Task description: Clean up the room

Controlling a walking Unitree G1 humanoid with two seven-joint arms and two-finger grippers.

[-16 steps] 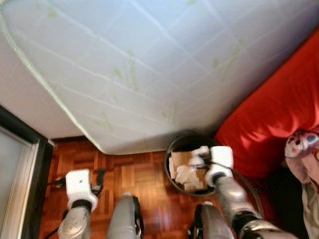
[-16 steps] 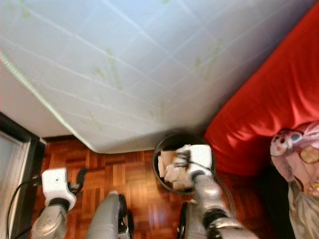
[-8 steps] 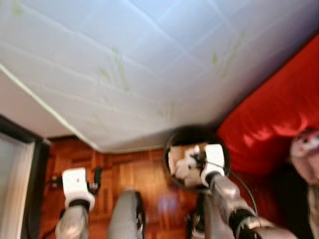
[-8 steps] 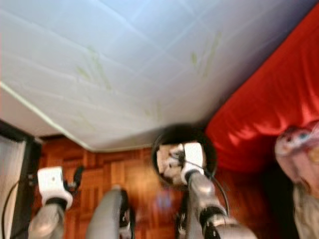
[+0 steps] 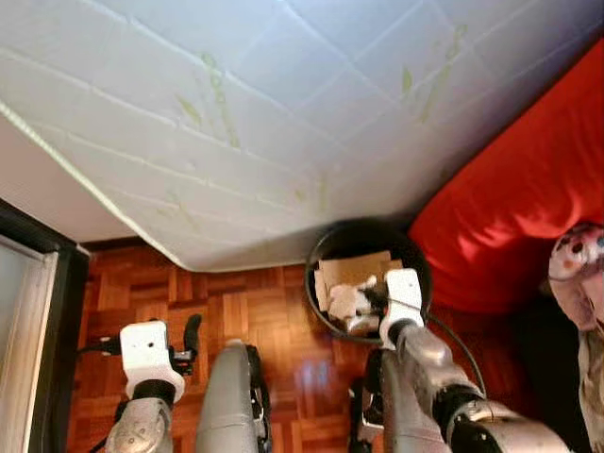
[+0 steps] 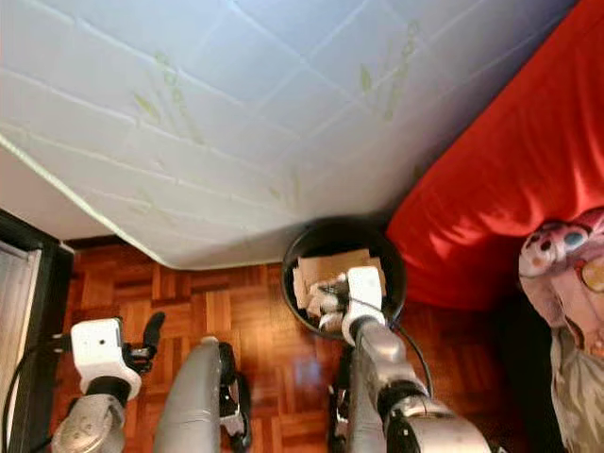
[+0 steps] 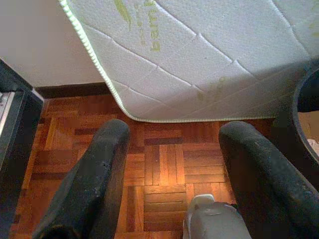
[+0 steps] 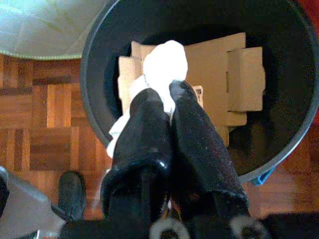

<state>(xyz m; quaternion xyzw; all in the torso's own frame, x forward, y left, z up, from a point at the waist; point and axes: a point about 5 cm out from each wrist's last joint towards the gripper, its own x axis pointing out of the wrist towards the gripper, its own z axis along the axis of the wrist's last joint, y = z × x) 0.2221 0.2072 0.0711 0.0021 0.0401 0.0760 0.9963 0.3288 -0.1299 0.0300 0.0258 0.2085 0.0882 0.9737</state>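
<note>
your right gripper (image 8: 167, 99) pinches a white tissue (image 8: 164, 62) above the black bin (image 5: 368, 241), at 1 o'clock from the robot's knees. your left gripper (image 7: 174, 164) hangs open over the floor (image 7: 159, 164).

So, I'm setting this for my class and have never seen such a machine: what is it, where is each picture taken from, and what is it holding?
It is a walking humanoid robot with two silver arms, each ending in two black fingers. The two wide pictures come from cameras in its head, looking down at the parquet floor. The other two come from its wrists. The right gripper is shut on a white crumpled tissue above a black bin with cardboard inside. The left gripper hangs open. A white mattress and red bedding lie beyond.
</note>
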